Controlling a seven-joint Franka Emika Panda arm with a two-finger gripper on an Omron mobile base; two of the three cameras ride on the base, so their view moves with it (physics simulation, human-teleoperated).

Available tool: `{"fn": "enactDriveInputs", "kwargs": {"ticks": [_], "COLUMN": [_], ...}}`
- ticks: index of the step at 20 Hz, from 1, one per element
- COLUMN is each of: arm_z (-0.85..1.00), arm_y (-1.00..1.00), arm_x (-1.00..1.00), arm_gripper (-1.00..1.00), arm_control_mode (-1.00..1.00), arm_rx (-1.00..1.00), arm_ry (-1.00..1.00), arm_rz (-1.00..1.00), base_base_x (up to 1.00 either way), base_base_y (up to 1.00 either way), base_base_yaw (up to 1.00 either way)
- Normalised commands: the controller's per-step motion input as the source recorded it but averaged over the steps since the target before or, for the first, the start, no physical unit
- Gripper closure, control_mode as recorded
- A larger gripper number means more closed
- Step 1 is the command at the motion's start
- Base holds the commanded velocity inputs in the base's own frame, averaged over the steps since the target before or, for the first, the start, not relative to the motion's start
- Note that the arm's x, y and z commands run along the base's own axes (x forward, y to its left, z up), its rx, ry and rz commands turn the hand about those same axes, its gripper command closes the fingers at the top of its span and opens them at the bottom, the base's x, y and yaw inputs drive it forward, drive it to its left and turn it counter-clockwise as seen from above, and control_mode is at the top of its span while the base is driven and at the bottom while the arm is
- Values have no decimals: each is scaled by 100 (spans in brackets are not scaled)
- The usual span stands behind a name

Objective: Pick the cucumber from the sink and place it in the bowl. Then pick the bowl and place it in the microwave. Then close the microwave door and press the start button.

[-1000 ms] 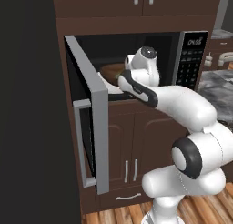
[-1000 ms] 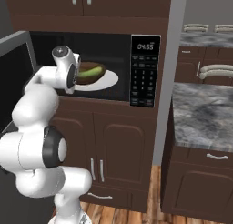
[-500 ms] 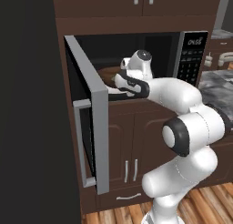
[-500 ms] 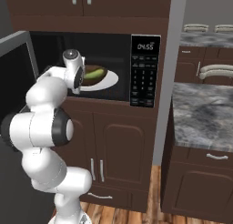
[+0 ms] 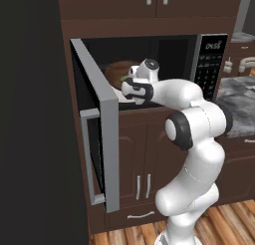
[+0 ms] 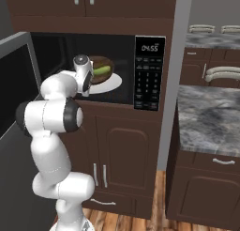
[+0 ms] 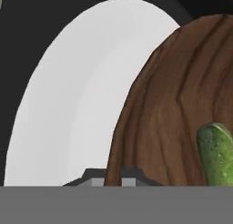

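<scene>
Arm folded in closer w/ elbow now higher, claw (image 5: 128,87) moved further into the microwave (image 5: 164,69) toward the bowl.

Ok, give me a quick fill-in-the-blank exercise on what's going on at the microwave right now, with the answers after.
1. The cucumber lies inside the wooden ____.
2. The bowl rests on the white ____ inside the microwave.
3. The microwave door stands ____.
4. The keypad panel is on the microwave's ____ side in both base views.

Missing words: bowl; turntable plate; open; right

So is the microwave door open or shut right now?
Open. The microwave door swings out to the left, leaving the bowl with the cucumber exposed on the turntable plate.
</scene>
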Motion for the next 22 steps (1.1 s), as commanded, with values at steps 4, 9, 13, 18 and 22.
{"fn": "enactDriveInputs", "kwargs": {"ticks": [4,9,13,18,22], "arm_z": [-17,1,-2,-20,14], "arm_y": [0,0,0,0,0], "arm_x": [6,-44,-19,15,-2], "arm_gripper": [100,100,100,-100,-100], "arm_control_mode": [-100,-100,-100,-100,-100], "arm_rx": [-2,0,-1,-5,0], "arm_ry": [0,0,0,0,0], "arm_rz": [0,1,1,0,0], "base_base_x": [0,0,0,0,0], "base_base_y": [0,0,0,0,0], "base_base_yaw": [0,0,0,0,0]}}
